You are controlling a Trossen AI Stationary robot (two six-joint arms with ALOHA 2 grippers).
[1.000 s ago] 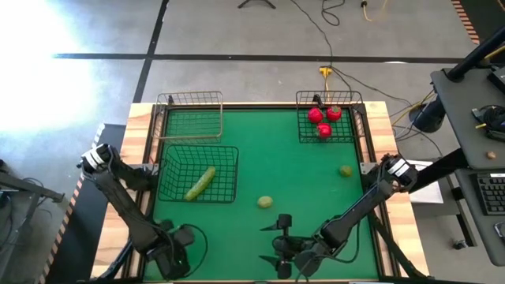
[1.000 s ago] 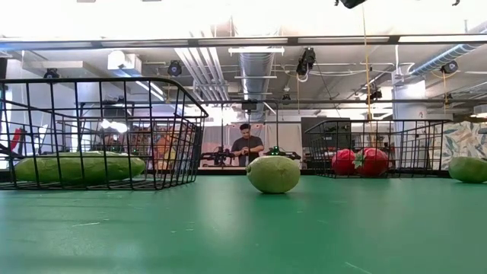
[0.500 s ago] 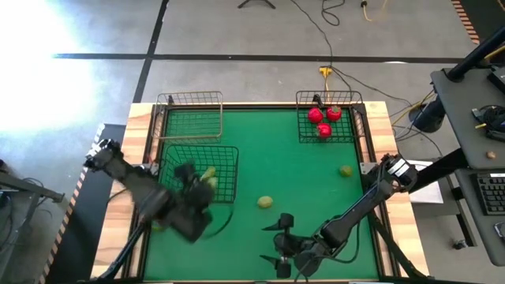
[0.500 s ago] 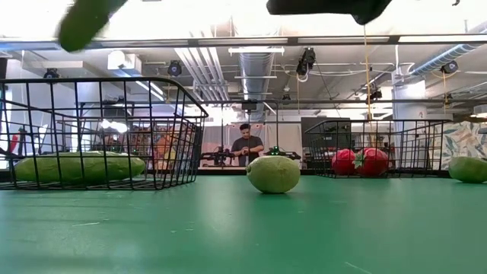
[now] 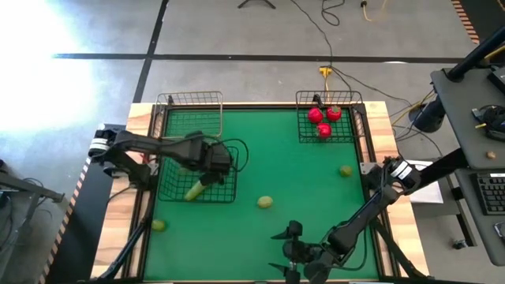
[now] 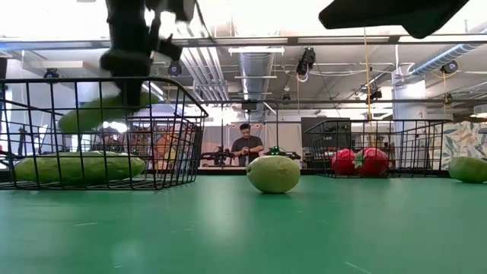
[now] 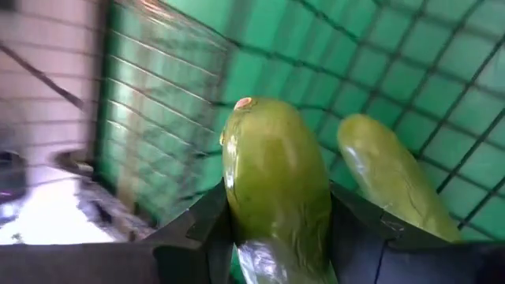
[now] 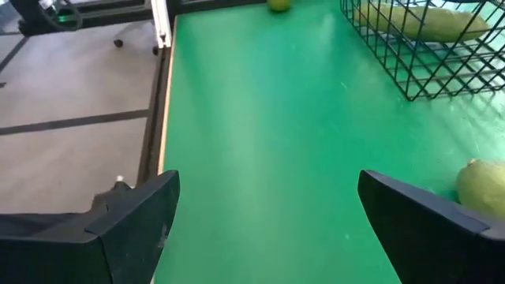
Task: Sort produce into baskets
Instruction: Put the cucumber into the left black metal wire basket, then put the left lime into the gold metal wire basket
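My left gripper (image 5: 211,162) is shut on a light-green cucumber (image 7: 276,181) and hovers over the black wire basket (image 5: 229,151) at the table's left. In the low view this cucumber (image 6: 95,116) hangs about level with the basket's rim. A second cucumber (image 5: 194,189) lies on the basket's floor. Three red tomatoes (image 5: 323,120) sit in the black basket at the far right. Limes lie on the mat at the middle (image 5: 265,202), at the right (image 5: 346,170) and at the near left (image 5: 158,226). My right gripper (image 5: 288,254) is open and empty near the front edge. My left gripper pinches the cucumber's two long sides (image 7: 237,221) between its two fingers (image 7: 359,229), which lie across it. The fingers come from above, pointing down. The cucumber is lifted clear and tilted, above the other cucumber (image 7: 394,185) in the basket.
A tan wire basket (image 5: 189,101) stands at the far left corner. The table has raised wooden edges (image 5: 136,126). Open green mat (image 5: 300,181) lies between the baskets. A person stands in the room behind the table (image 6: 246,146).
My left gripper has risen from the near left of the table with the cucumber and swung toward the far edge. It now hangs over the near black basket. A lime shows where the arm was. My right gripper has shifted slightly toward the near right.
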